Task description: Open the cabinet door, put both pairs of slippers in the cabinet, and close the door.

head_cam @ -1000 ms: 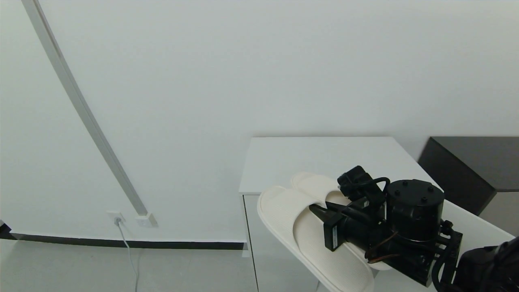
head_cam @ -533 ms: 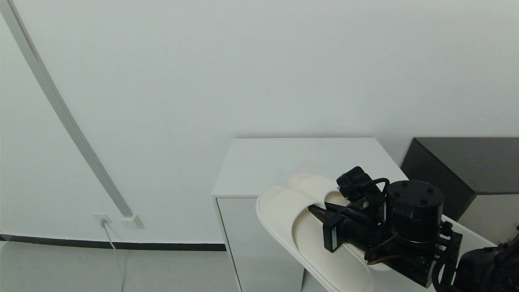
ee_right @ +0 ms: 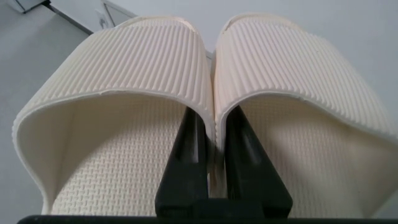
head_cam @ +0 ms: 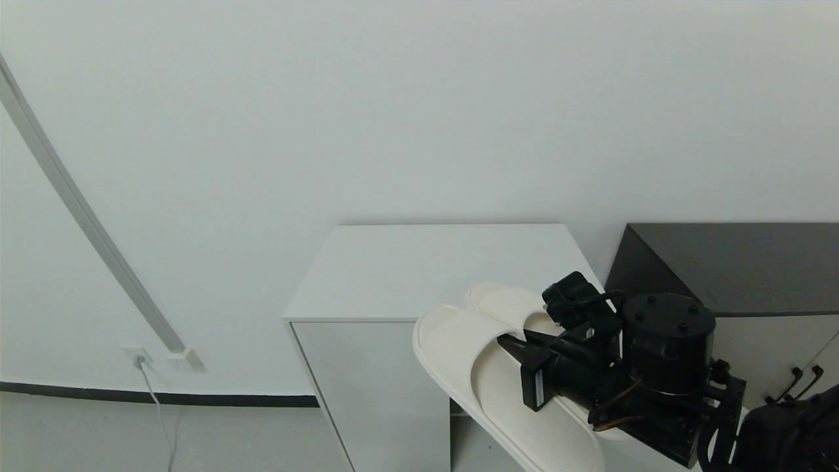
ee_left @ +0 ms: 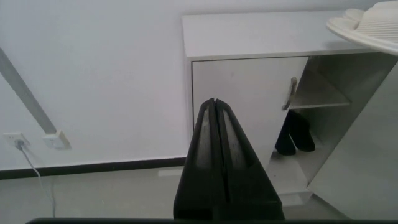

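Now on carry step: right jaws pinch 2 slippers point(head_cam: 452, 341), left jaws pressed together. Next: lower them onto shelf point(ee_left: 320, 96) inside cabinet point(ee_left: 261, 34).

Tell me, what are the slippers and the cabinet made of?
The slippers look like soft cream foam or fabric: ribbed straps, a bumpy patterned insole. The cabinet looks like white laminated board, smooth and matte with sharp flat edges, though it could be painted wood.

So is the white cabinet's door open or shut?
Open. In the left wrist view the white wooden cabinet shows a shelf and a dark pair of shoes inside.
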Motion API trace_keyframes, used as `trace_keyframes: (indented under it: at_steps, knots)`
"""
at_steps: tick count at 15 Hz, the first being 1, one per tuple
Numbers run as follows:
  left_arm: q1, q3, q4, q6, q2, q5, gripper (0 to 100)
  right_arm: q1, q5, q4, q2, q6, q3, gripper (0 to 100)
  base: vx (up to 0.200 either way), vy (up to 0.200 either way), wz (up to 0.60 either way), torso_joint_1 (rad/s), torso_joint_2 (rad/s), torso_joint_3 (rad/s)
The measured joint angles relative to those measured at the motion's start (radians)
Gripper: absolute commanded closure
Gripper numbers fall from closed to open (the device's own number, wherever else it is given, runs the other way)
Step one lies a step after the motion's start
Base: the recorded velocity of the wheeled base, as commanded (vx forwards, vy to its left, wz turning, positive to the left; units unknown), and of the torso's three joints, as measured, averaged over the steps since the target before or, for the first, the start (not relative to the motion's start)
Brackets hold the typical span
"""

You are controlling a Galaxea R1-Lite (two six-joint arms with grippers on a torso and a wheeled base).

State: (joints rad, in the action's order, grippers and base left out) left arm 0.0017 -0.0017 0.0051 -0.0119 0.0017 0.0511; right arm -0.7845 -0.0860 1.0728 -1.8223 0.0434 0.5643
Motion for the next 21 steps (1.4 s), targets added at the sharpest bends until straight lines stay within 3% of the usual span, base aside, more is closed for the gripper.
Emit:
trace_keyframes:
  at_steps: [12,18,21]
  knots:
    - [0.001,0.000,-0.001,0.000,0.000,0.001,100,0.001,0.000,0.003,0.000,0.000,-0.011,100,0.000,0.000,0.00,0.000,0.00,0.000]
    - [0.000,0.000,-0.001,0.000,0.000,0.001,100,-0.003,0.004,0.004,0.000,-0.003,-0.034,100,-0.200,0.000,0.00,0.000,0.00,0.002]
    - [0.000,0.000,-0.001,0.000,0.000,0.000,100,0.001,0.001,0.003,-0.002,-0.020,-0.039,100,0.000,0.000,0.00,0.000,0.00,0.000]
